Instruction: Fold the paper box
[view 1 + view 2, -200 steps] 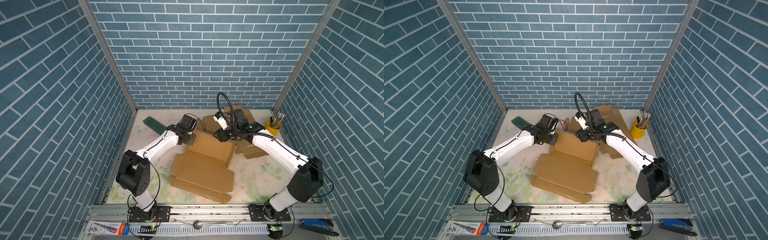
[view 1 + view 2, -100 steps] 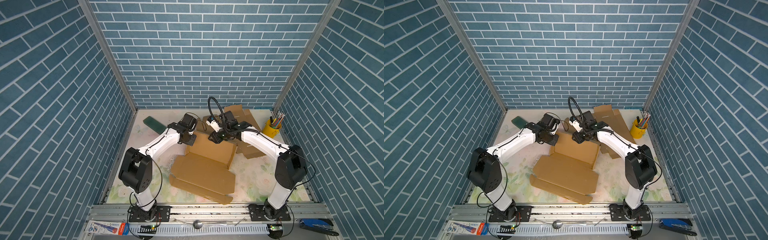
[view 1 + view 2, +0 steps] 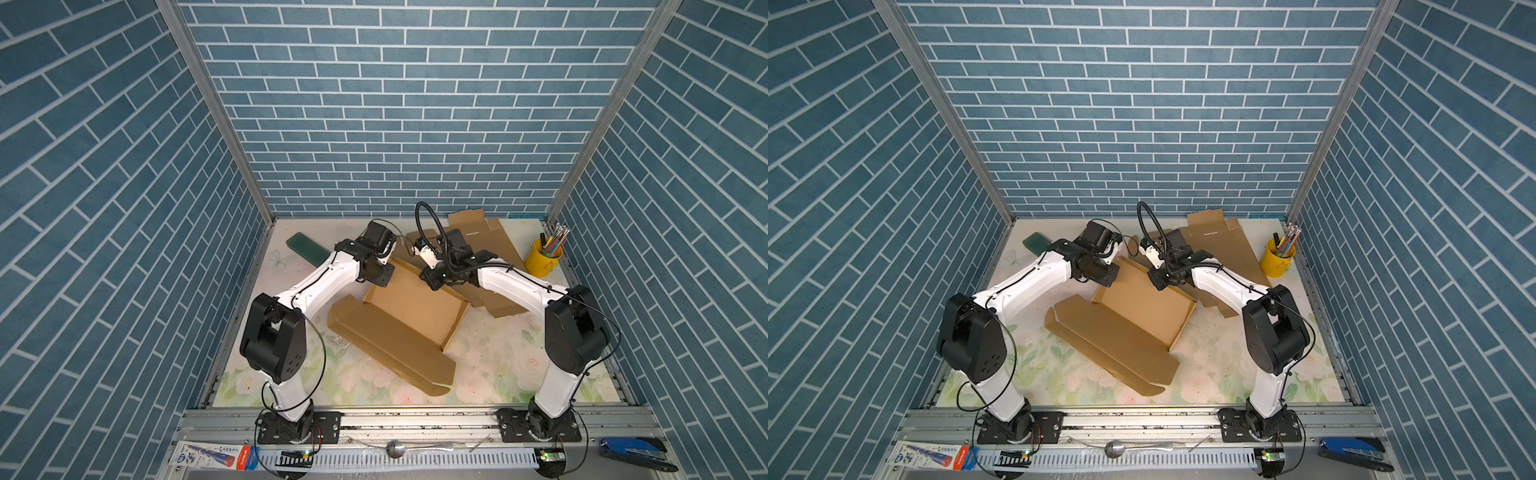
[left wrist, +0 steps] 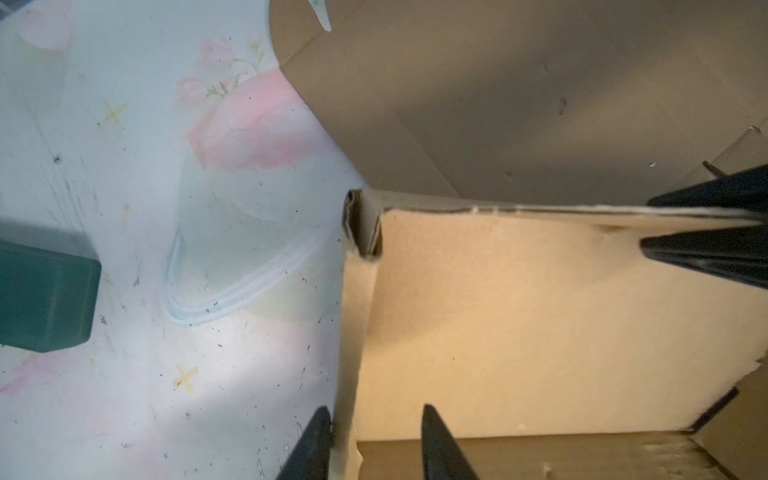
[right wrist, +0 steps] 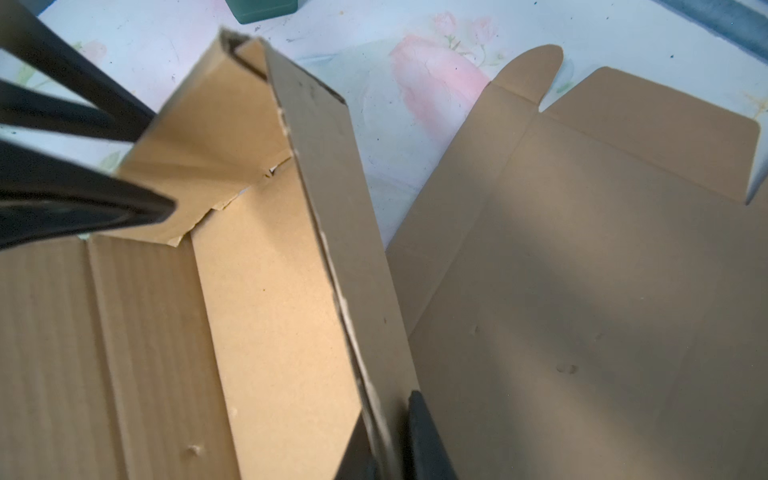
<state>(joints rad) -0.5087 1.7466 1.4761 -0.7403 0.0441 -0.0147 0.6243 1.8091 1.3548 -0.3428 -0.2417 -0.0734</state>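
Observation:
The paper box (image 3: 415, 307) (image 3: 1142, 307) is a brown cardboard tray, partly folded, with its long lid panel lying flat toward the front. My left gripper (image 3: 380, 279) (image 4: 376, 436) is at the box's far-left corner. It is open astride the side wall (image 4: 347, 374), which touches only one finger. My right gripper (image 3: 434, 282) (image 5: 386, 440) is shut on the far wall (image 5: 332, 208), pinching its top edge. Both walls stand upright and meet at the corner (image 4: 361, 224).
Flat cardboard sheets (image 3: 490, 245) lie behind and beside the right arm. A yellow pencil cup (image 3: 542, 259) stands at the back right. A dark green block (image 3: 309, 249) lies at the back left. A blue stapler (image 3: 631, 457) rests outside the front rail.
My right gripper came down and leftward onto the box's far wall and closed on it. My left gripper has opened at the corner; its arm hardly moved.

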